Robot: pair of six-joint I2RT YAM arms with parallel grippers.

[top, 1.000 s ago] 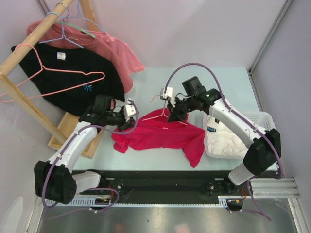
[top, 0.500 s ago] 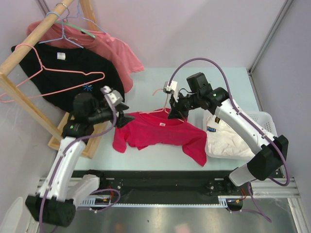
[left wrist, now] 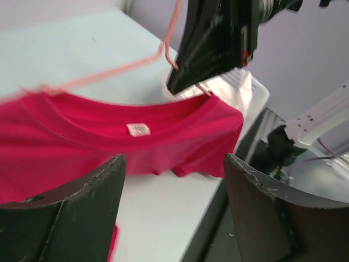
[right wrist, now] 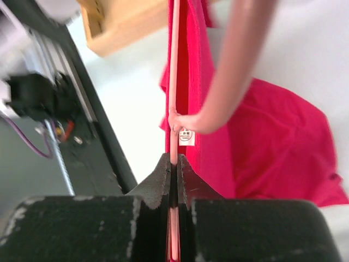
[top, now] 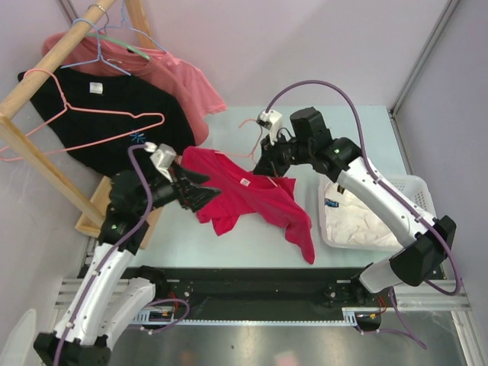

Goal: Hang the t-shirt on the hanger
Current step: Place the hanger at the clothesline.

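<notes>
The crimson t-shirt hangs from the thin pink hanger, lifted off the table at its collar, with its lower part trailing toward the near right. My right gripper is shut on the hanger's wire at the collar opening, just above and to the right of the white neck label. At the shirt's left edge, my left gripper stands open. In the left wrist view its fingers frame bare table, with the t-shirt and hanger just beyond my left gripper.
A wooden rack at the far left carries a black t-shirt, a salmon-pink t-shirt and other wire hangers. A white basket of white cloth sits at the right. The rack's wooden base lies beside my left arm.
My left gripper has opened, let go of the t-shirt's left side and drawn back. My right gripper has lifted the hanger and shirt up and to the left.
</notes>
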